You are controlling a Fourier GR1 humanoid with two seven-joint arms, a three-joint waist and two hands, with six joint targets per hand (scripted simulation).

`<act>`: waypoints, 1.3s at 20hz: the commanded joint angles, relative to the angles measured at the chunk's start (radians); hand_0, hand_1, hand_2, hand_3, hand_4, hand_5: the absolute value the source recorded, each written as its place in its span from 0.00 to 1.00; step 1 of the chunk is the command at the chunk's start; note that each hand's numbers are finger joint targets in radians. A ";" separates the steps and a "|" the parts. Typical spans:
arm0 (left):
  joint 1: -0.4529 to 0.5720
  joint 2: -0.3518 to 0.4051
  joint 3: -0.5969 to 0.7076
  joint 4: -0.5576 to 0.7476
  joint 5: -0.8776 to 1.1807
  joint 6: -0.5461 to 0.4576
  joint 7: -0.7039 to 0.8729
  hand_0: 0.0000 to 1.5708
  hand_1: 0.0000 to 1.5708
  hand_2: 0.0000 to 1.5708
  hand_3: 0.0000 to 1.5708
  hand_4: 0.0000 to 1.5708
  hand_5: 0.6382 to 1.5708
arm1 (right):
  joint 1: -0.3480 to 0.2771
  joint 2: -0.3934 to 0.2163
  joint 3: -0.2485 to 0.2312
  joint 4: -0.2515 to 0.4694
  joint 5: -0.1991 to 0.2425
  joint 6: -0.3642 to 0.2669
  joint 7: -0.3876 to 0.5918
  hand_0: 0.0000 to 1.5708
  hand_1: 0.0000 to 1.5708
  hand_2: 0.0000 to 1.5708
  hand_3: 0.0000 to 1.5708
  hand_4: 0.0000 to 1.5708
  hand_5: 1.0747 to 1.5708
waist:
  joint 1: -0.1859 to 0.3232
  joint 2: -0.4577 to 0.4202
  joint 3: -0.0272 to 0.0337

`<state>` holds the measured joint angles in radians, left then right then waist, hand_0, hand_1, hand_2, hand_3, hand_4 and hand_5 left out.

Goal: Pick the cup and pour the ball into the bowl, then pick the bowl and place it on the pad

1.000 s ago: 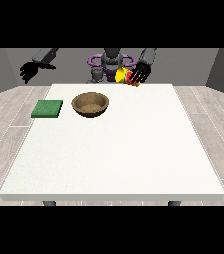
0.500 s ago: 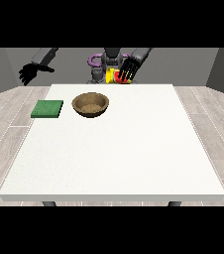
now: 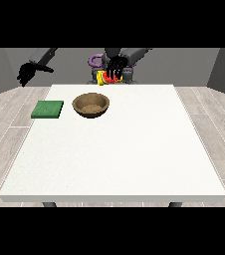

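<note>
A red and yellow cup is held in the air above the table's far edge, behind the bowl. The hand at the view's right is curled over it from above and hides much of it. I cannot make out the ball apart from the cup. The brown bowl stands on the white table, in front of the cup and slightly to its left. A green pad lies flat to the left of the bowl. The hand at the view's left hangs in the air beyond the table's far left corner, fingers relaxed and holding nothing.
The white table stretches wide towards the camera in front of the bowl and the pad. The robot's torso stands behind the far edge, with wooden floor around the table.
The hand at the view's right has carried the cup leftwards along the far edge, towards the bowl. The other hand has barely moved.
</note>
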<state>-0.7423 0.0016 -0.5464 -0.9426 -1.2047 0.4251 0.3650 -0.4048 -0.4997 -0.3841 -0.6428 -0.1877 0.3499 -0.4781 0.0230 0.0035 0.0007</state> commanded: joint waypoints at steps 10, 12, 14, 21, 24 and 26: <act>-0.065 -0.002 -0.171 0.071 -0.220 -0.142 0.061 0.03 0.03 1.00 1.00 0.69 0.92 | -0.130 0.091 0.055 -0.034 0.009 -0.046 0.038 0.00 0.00 0.00 0.18 0.00 0.90 | -0.080 0.076 -0.0003; -0.054 -0.002 -0.206 0.010 -0.218 -0.211 0.067 0.00 0.00 1.00 1.00 0.76 0.85 | -0.130 0.048 0.023 0.003 -0.019 -0.017 0.067 0.00 0.00 0.00 0.12 0.00 0.90 | -0.068 0.055 -0.0002; -0.079 -0.002 -0.241 0.009 -0.262 -0.259 0.065 0.00 0.00 1.00 1.00 0.79 0.81 | -0.138 0.019 0.012 0.007 -0.021 -0.007 0.044 0.00 0.00 0.00 0.10 0.00 0.89 | -0.062 0.058 0.0002; -0.205 -0.001 -0.266 -0.001 -0.358 -0.457 0.009 0.99 0.99 1.00 1.00 0.76 0.87 | -0.096 0.048 0.041 0.036 0.009 -0.022 0.037 0.00 0.00 0.00 0.13 0.00 0.89 | -0.047 -0.006 0.0001; -0.237 0.022 -0.215 -0.051 -0.368 -0.483 -0.090 0.99 0.99 1.00 1.00 0.76 0.89 | -0.070 -0.003 -0.004 0.078 -0.018 0.000 0.012 0.00 0.00 0.00 0.11 0.00 0.89 | 0.024 0.002 0.0002; -0.183 -0.001 -0.222 -0.053 -0.399 -0.480 -0.018 0.98 0.98 1.00 1.00 0.77 0.88 | -0.092 0.000 0.013 0.047 -0.022 0.019 0.040 0.00 0.00 0.00 0.09 0.00 0.90 | -0.035 0.008 -0.0003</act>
<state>-0.9544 0.0059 -0.7639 -0.9488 -1.5728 -0.0151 0.3382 -0.5033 -0.4795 -0.3667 -0.6018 -0.2012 0.3471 -0.4446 -0.0083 0.0218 0.0007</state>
